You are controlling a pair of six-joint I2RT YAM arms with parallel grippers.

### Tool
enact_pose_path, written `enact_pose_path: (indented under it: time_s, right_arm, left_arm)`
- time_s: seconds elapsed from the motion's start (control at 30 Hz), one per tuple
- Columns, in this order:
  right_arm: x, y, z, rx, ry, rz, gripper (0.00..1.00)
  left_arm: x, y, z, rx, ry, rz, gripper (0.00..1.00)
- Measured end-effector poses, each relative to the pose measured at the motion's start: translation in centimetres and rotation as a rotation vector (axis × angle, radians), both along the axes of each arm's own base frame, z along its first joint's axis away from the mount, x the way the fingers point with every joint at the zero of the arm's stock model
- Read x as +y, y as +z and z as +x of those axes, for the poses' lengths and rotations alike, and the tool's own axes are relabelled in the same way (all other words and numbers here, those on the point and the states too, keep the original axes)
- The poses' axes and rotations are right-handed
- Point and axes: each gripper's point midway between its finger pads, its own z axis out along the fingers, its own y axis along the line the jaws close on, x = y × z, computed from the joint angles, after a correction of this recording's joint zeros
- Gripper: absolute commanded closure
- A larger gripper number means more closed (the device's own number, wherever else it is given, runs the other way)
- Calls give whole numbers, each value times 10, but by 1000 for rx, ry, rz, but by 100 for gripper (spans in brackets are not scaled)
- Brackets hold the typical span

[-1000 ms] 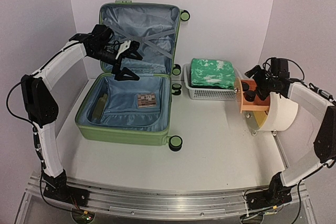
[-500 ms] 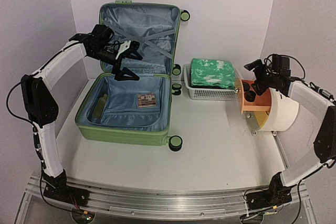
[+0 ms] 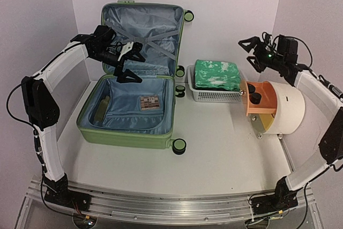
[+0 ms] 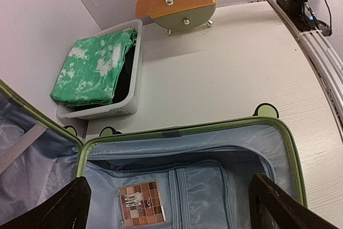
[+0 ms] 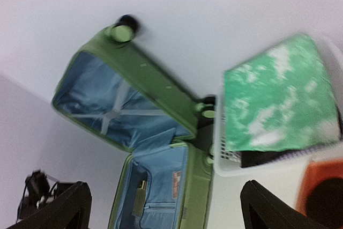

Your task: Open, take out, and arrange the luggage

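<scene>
The light-green suitcase (image 3: 123, 135) lies open on the counter (image 3: 225, 148), lid upright. The left gripper (image 3: 134, 66) hangs wide and empty over its hinge; the right gripper (image 3: 248, 52), wide and empty, is well right of it.

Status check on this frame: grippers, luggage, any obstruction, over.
Left gripper open, empty, above open luggage. Right gripper open, empty, high beside the basket. Palette inside the luggage; nothing blocks it.

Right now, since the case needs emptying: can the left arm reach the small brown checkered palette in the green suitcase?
Probably yes. The left tool hangs open above the lower half of the light-green hard-shell suitcase; the lid stands upright and nothing covers the small brown checkered palette.
</scene>
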Motion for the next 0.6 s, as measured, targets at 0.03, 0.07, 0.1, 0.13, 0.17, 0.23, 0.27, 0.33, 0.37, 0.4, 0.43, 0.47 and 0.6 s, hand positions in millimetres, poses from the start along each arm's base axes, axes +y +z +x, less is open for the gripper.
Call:
enact_pose_path:
  time_s: [0.03,0.07,0.1,0.13,0.17,0.23,0.27,0.33,0.37,0.4,0.43,0.47,0.6]
  right_arm:
    - [17,18,-4,-73,66,-32,43]
    - [31,32,-8,-129,112,-64,70]
    - [44,44,-13,-177,152,-92,93]
    - [55,50,-16,-208,178,-141,99]
    - [63,55,-17,-225,180,-199,95]
    - [77,57,-11,-239,145,-346,86]
    - [84,50,-7,-220,120,-433,84]
    - [102,20,-3,-155,100,-635,83]
    - [109,-5,-2,-107,102,-745,82]
    - [115,-29,-3,-62,112,-859,79]
    - [119,-56,-6,-13,132,-975,76]
    - [120,-85,-10,40,157,-1104,73]
    - [98,-168,-29,212,259,-1497,71]
  left_arm:
    - [0,0,0,2,0,1,0]
    - [0,-1,-1,4,0,2,0]
    - [0,-1,-1,5,0,2,0]
    - [0,-1,-1,6,0,2,0]
    - [0,-1,-1,7,0,2,0]
    - [0,-1,-1,7,1,3,0]
    - [0,-1,-1,7,1,3,0]
    - [1,-2,-1,9,2,5,0]
    - [1,-2,-1,10,2,7,0]
    - [1,-2,-1,12,3,8,0]
    - [1,-2,-1,11,5,10,0]
    - [1,-3,-1,11,6,12,0]
    - [1,-3,0,10,8,13,0]
